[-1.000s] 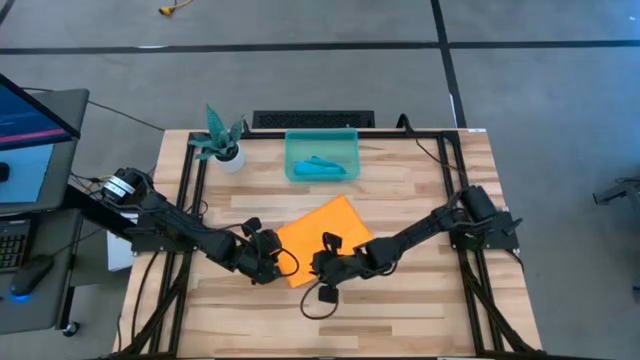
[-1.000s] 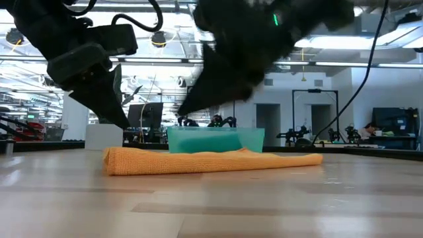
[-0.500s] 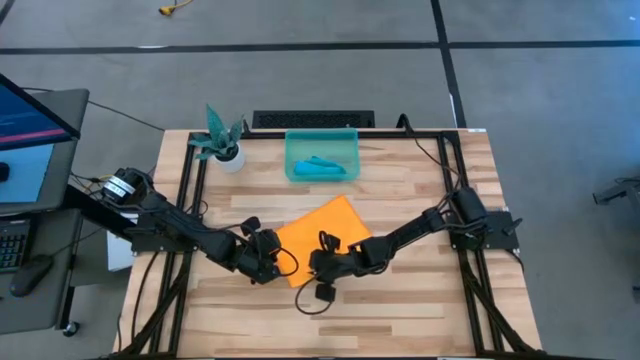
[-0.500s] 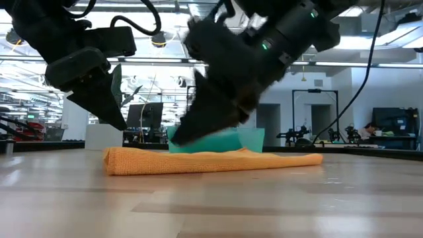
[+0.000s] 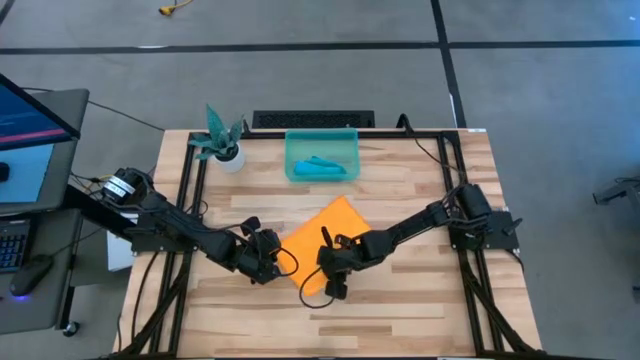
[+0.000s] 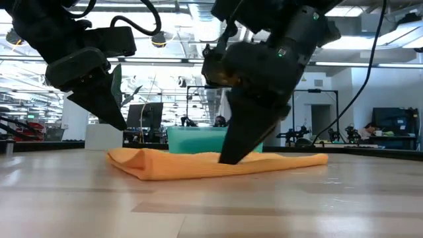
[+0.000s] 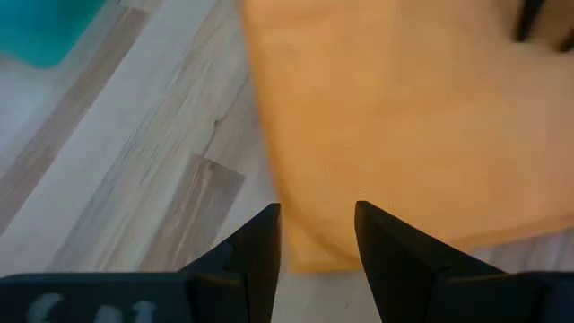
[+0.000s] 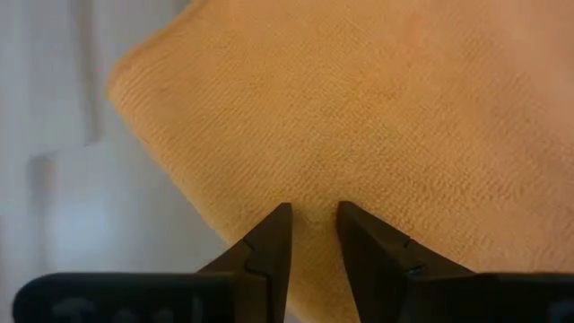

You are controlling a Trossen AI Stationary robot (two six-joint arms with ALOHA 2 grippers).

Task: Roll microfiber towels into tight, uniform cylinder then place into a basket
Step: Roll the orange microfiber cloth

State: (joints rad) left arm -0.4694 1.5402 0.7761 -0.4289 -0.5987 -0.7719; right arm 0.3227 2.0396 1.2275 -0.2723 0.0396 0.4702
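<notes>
High view: on the wooden table (image 5: pixel 400 300) the orange-yellow towel (image 5: pixel 325 235) lies mostly flat near the middle, with the teal basket (image 5: pixel 322 155) at the far edge holding the teal-blue towel (image 5: pixel 322 166), and a white pot with a teal plant (image 5: pixel 224 145) beside it. The right gripper (image 5: pixel 330 280) presses down on the orange towel's near corner, its fingers (image 8: pixel 269 242) a narrow gap apart with cloth lying flat beneath them. The left gripper (image 5: pixel 268 262) hovers above the towel's left edge, fingers (image 7: pixel 256 251) narrowly parted, cloth edge below them but not between them
</notes>
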